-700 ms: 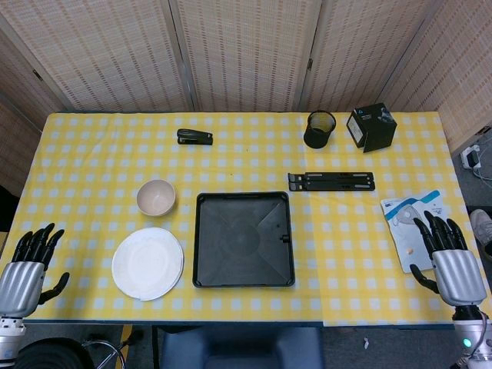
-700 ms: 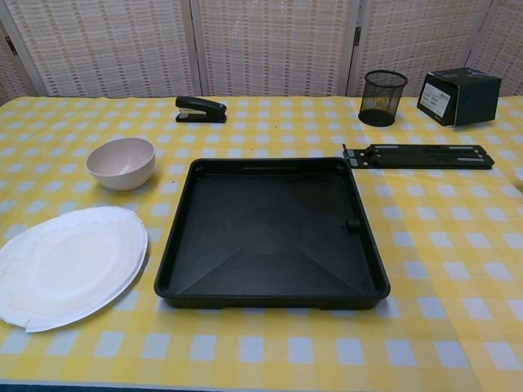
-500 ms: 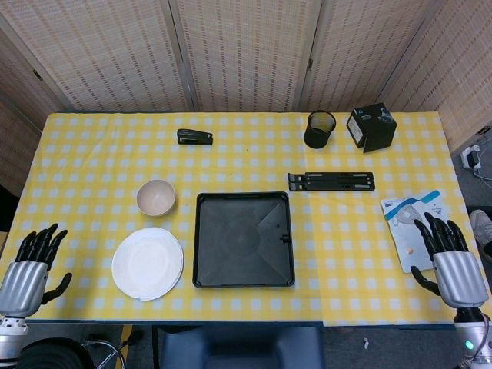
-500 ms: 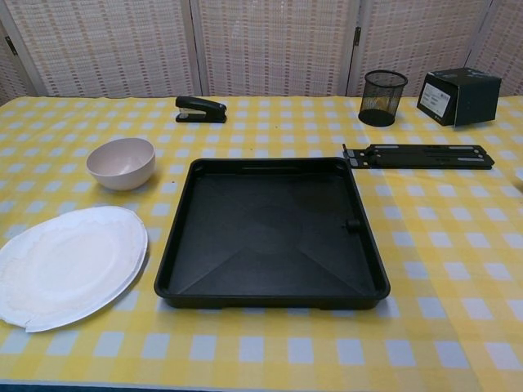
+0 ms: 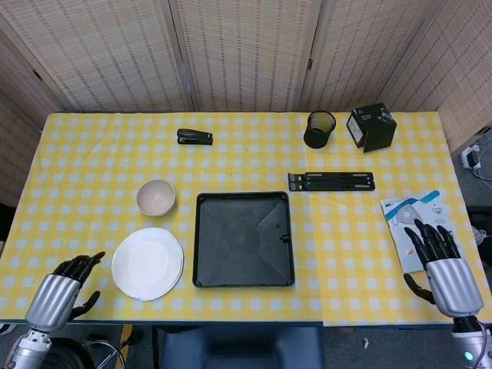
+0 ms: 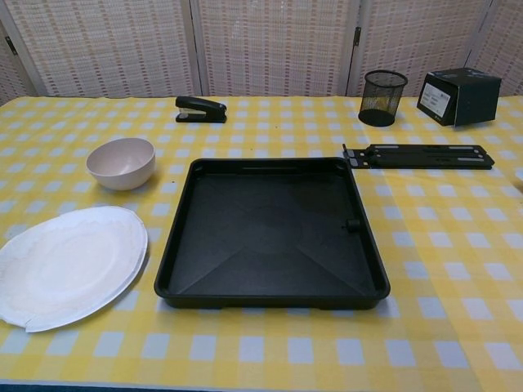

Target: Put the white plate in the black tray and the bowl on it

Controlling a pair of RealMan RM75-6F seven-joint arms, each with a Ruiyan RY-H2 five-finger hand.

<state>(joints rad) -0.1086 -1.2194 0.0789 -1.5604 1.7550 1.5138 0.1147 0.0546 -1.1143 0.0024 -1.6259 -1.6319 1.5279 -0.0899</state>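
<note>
Surface (image 5: 100, 154) fills my frame. Tray (image 5: 244, 239) centre, empty. Plate (image 5: 147, 263) lower left, beside tray. Bowl (image 5: 156, 197) just above plate, apart from it. My left hand (image 5: 60, 292) lower-left corner, right hand (image 5: 442, 261) lower-right; both released, fingers spread, holding nothing.

Left of the tray (image 5: 244, 239), just beside it: plate (image 5: 147, 263). Behind the plate, also left of the tray: bowl (image 5: 156, 197). Far behind the tray: stapler (image 5: 194, 137).

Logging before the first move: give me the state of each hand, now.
Left hand: open, holding nothing, left of the white plate.
Right hand: open, holding nothing, fingers apart.
</note>
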